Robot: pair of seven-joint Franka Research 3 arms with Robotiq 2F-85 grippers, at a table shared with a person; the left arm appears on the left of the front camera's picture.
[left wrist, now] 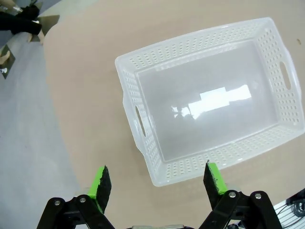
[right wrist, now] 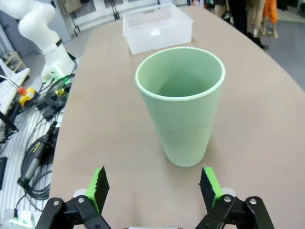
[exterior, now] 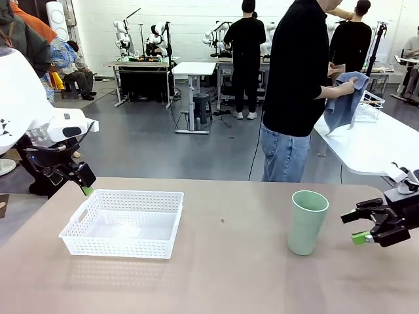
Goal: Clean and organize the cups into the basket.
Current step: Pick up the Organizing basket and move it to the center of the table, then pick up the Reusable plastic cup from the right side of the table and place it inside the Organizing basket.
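You should note that the left claw point(left wrist: 157, 177) is partly hidden by its own arm in the front view. The wrist view shows it released wide and empty, pointing down at the desk point(exterior: 222, 281) just beside the basket point(exterior: 118, 247). The right claw point(exterior: 350, 227) lies nearly level and also spread open, aimed at the mint cup point(exterior: 307, 222) without touching it. That cup stands upright well to the right of the basket, mouth up, long axis vertical. Beyond the basket, a person's hand point(exterior: 345, 86) holds a blue cloth point(exterior: 342, 108). A tan item behind it is too covered to identify.
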